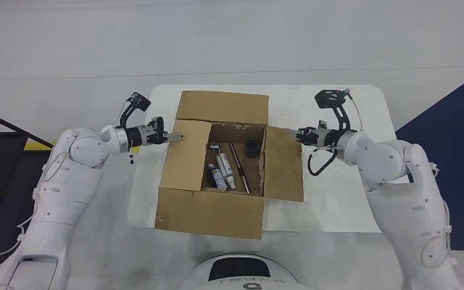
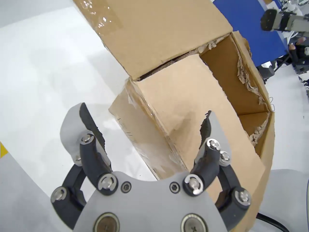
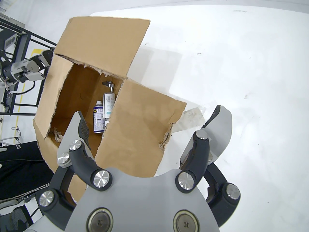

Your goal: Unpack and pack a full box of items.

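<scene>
Glossy white arms [image 1: 395,163] carry black cables [image 1: 310,165] and silver screws [image 3: 100,177].

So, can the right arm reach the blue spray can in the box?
Probably, from above: the box is open and nothing covers the spray can. The open right gripper sits outside the right flap and must clear it.

Box [image 1: 210,210] contents partly obscured: right-hand flap [image 3: 135,131] covers one side of the pump bottle [image 3: 109,102] and spray can [image 3: 98,119]. Dark round item [image 1: 252,148] and thin rod [image 1: 240,168] too small to identify.
</scene>
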You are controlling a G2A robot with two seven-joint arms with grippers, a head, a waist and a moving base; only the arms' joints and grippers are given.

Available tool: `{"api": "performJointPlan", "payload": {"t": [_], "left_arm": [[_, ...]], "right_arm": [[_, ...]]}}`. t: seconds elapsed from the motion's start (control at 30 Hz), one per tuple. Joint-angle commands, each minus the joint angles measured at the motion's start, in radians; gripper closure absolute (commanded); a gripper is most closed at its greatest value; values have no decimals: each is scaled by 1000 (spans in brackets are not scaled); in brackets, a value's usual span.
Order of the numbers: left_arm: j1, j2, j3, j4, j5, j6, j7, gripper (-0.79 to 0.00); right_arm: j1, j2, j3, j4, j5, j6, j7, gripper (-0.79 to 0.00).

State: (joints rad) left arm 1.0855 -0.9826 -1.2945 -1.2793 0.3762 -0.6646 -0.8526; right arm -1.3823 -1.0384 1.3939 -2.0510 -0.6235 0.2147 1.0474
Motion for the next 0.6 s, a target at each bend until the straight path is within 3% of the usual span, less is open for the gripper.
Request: {"api": "performJointPlan", "payload": {"t": [0.0, 0.1, 0.23, 0.57], "left_arm": [[0, 0, 0, 0, 0, -1, -1, -785], [0, 0, 0, 0, 0, -1, -1, -785], [0, 0, 0, 0, 0, -1, -1, -785], [0, 0, 0, 0, 0, -1, -1, -785]], "right_arm": [[-37, -1, 40, 11, 152, -11, -37, -785], [-55, 6, 130, 132, 322, -149, 17, -785], [-67, 12, 163, 228, 377, -238, 35, -785], [-34, 20, 132, 342, 268, -222, 10, -785]]}}
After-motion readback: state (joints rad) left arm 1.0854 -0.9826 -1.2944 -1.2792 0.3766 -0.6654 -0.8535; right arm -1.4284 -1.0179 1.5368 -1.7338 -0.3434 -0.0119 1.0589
